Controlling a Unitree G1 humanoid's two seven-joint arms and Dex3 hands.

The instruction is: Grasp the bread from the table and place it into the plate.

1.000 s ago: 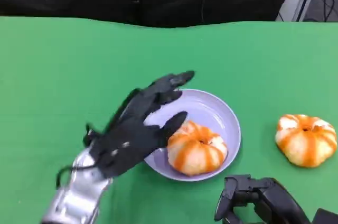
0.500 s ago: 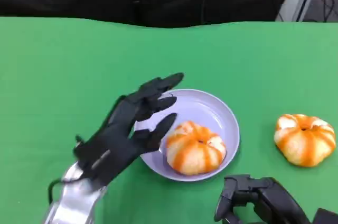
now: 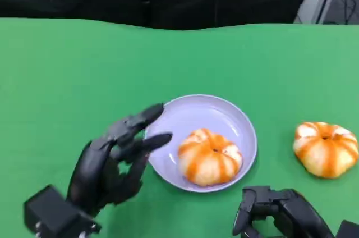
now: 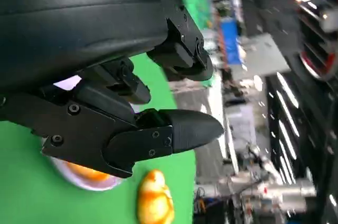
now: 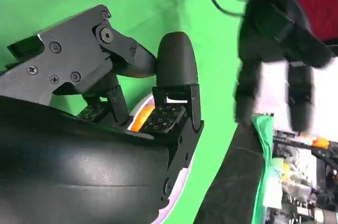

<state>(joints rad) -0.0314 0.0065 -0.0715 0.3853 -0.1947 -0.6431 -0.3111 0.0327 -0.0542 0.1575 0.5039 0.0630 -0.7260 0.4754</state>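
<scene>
A green table is seen from the head view, with a lavender plate set near its middle. One orange-and-white striped bread is seated inside the plate, toward the side nearest the robot. A second bread of the same kind is laid on the bare cloth to the right, well apart from the plate. The left hand is held just beside the plate's left rim, its fingers spread apart and nothing gripped; the upper fingertips are seen overlapping the rim, the bread untouched. The right hand is seen at the lower right, in front of the plate, with nothing held, though whether its fingers are parted or curled cannot be told. In the left wrist view both breads are glimpsed past the black fingers
</scene>
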